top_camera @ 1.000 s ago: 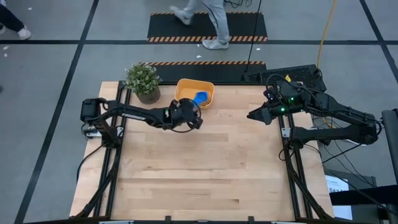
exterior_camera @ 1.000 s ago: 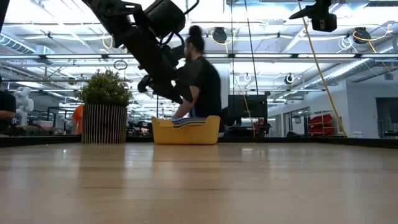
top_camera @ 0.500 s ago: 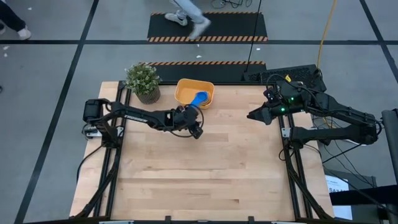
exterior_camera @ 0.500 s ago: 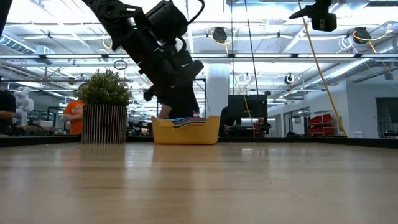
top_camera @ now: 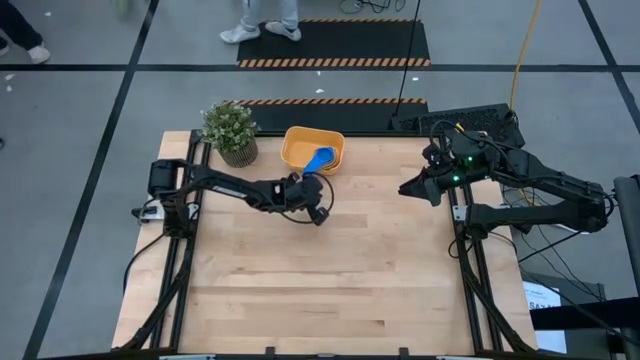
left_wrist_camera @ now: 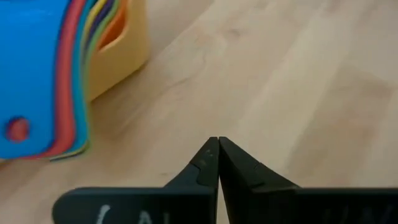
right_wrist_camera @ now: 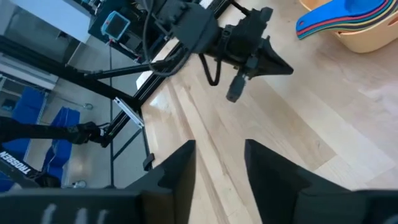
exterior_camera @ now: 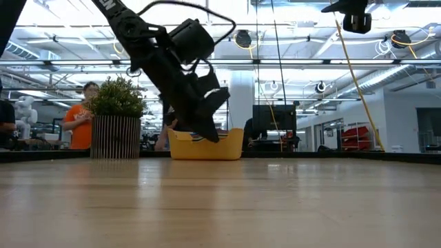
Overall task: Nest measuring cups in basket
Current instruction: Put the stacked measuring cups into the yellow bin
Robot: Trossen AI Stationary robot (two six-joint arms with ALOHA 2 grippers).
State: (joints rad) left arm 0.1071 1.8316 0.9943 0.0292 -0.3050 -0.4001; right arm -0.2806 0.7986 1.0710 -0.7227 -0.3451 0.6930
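The orange-yellow basket (top_camera: 300,145) stands at the table's far edge, beside the plant. The measuring cups (top_camera: 321,157) sit nested inside it, a light blue one on top. Their stacked handles (left_wrist_camera: 37,93) jut over the basket's near rim (left_wrist_camera: 121,53), with red, green, yellow and orange edges showing beneath the blue. My left gripper (top_camera: 319,213) hangs shut just near of the basket, above the bare wood, pointing down and to the right (exterior_camera: 212,136). It holds nothing (left_wrist_camera: 217,142). My right gripper (top_camera: 404,187) waits open at the table's right edge (right_wrist_camera: 219,149).
A small potted plant (top_camera: 231,132) stands left of the basket at the far edge. The wooden table (top_camera: 330,280) stretches bare from the middle to the near edge. People move in the room behind the table (exterior_camera: 81,117).
My left gripper has drawn back from above the basket toward the table's near edge and a little right. It has sunk lower and tipped its fingers downward. The stacked cups have stayed in the basket. A person has walked across behind the table.
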